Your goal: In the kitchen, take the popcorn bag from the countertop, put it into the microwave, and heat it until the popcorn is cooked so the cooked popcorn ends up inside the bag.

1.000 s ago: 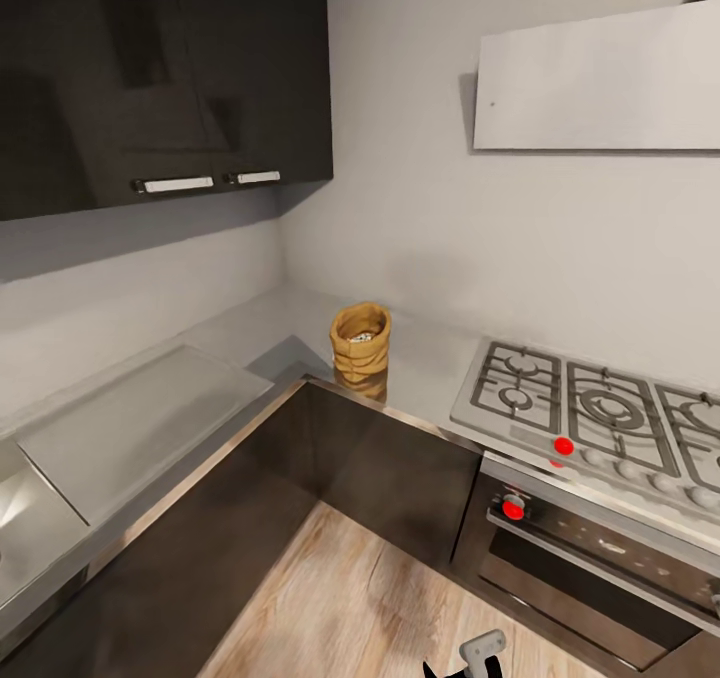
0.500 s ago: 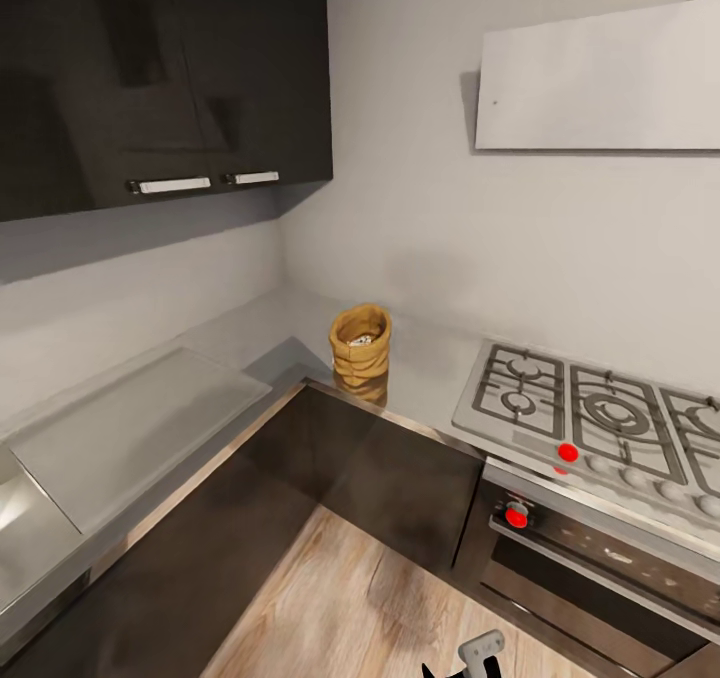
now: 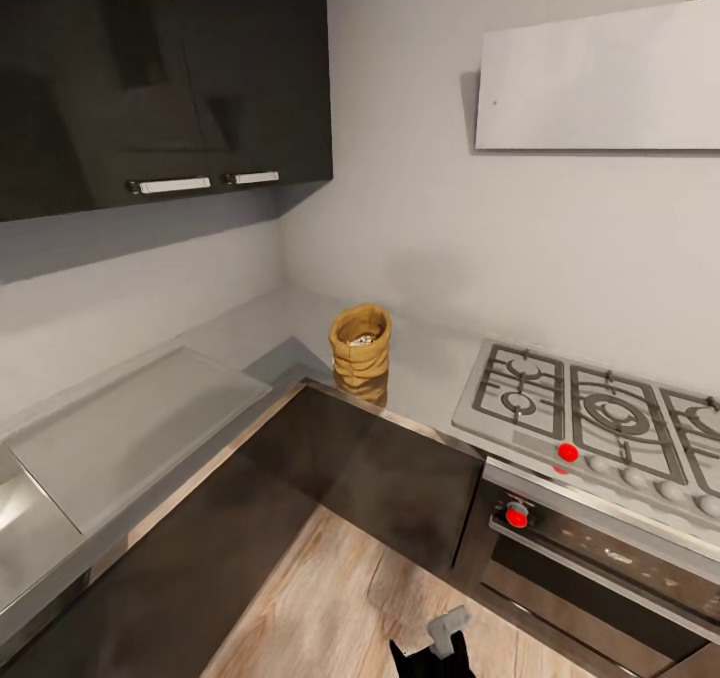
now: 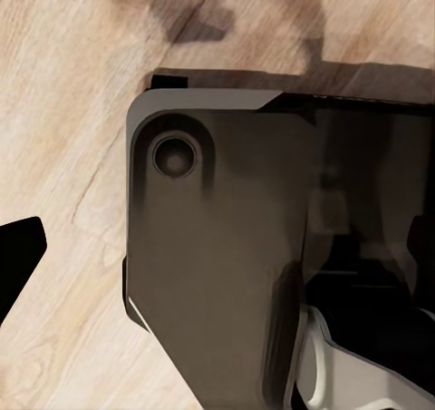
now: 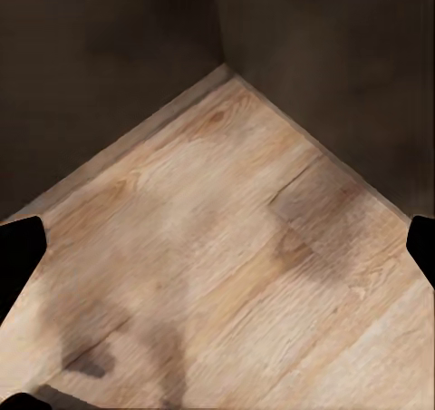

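The popcorn bag (image 3: 360,343), a small tan sack with a rolled rim, stands upright on the grey countertop (image 3: 430,368) in the corner, left of the gas hob. Pale pieces show inside its mouth. My right arm's end (image 3: 437,646) shows low in the head view, over the wood floor and well short of the bag. In the right wrist view my right gripper (image 5: 217,247) is open, its black fingertips (image 5: 18,256) far apart with floor between them. My left gripper (image 4: 217,251) is open too, over my own dark base. The microwave is out of view.
A steel gas hob (image 3: 590,408) with red knobs lies right of the bag, above a built-in oven (image 3: 590,558). Glossy black wall cabinets (image 3: 160,68) hang at upper left, and a white hood (image 3: 600,78) at upper right. Dark lower cabinet fronts (image 3: 380,468) form an inner corner around the wood floor (image 3: 330,608).
My right arm's end has shifted left and slightly up at the bottom of the head view. The camera crept a little earlier on; the bag has not moved.
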Motion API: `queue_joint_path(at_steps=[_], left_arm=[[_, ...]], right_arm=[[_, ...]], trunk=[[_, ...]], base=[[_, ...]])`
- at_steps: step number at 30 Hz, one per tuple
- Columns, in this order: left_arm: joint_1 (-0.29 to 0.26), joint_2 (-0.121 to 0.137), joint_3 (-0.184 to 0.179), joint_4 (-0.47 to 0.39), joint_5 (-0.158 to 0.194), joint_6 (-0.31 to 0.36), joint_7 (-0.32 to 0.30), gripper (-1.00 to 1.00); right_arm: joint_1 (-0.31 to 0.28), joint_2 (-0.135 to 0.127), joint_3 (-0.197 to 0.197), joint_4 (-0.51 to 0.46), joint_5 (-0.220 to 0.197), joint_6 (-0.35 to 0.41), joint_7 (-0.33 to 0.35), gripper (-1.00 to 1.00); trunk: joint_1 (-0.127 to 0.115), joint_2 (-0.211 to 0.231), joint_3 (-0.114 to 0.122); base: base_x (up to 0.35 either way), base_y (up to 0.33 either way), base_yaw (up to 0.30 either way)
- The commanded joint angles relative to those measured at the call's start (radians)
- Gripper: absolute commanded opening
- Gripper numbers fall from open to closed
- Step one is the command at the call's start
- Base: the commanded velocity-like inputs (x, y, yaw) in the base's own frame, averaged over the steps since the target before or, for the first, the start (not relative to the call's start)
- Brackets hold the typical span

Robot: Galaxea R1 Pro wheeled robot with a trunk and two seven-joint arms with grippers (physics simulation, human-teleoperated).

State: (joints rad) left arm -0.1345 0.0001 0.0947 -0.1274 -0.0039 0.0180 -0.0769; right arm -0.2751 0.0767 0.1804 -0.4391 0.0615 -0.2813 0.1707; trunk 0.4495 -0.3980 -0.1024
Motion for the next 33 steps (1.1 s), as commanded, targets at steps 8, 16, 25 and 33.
queue_joint_path(at_steps=[8, 16, 25, 33], left_arm=[[-0.002, 0.000, 0.008, -0.003, -0.001, 0.001, -0.006, 1.00], [-0.002, -0.002, 0.008, -0.003, -0.002, 0.000, -0.006, 1.00], [-0.002, -0.022, 0.007, -0.004, -0.006, -0.003, -0.006, 1.00], [-0.002, -0.032, 0.008, -0.006, -0.005, -0.003, -0.006, 1.00]], right_arm=[[0.005, 0.004, 0.206, -0.519, -0.006, 0.339, 0.010, 1.00], [-0.027, 0.009, 0.220, -1.059, 0.001, 0.668, 0.019, 1.00], [-0.860, 0.098, 0.096, -0.630, -0.033, 0.895, -0.033, 1.00], [-1.304, 0.098, 0.021, 0.001, -0.414, 1.112, -0.206, 1.00]], trunk=[[0.001, -0.002, -0.002], [0.001, -0.002, -0.002], [0.001, -0.002, -0.002], [0.001, -0.002, -0.002]], base=[[0.000, 0.000, 0.000], [0.000, 0.000, 0.000], [0.000, 0.000, 0.000], [0.000, 0.000, 0.000]])
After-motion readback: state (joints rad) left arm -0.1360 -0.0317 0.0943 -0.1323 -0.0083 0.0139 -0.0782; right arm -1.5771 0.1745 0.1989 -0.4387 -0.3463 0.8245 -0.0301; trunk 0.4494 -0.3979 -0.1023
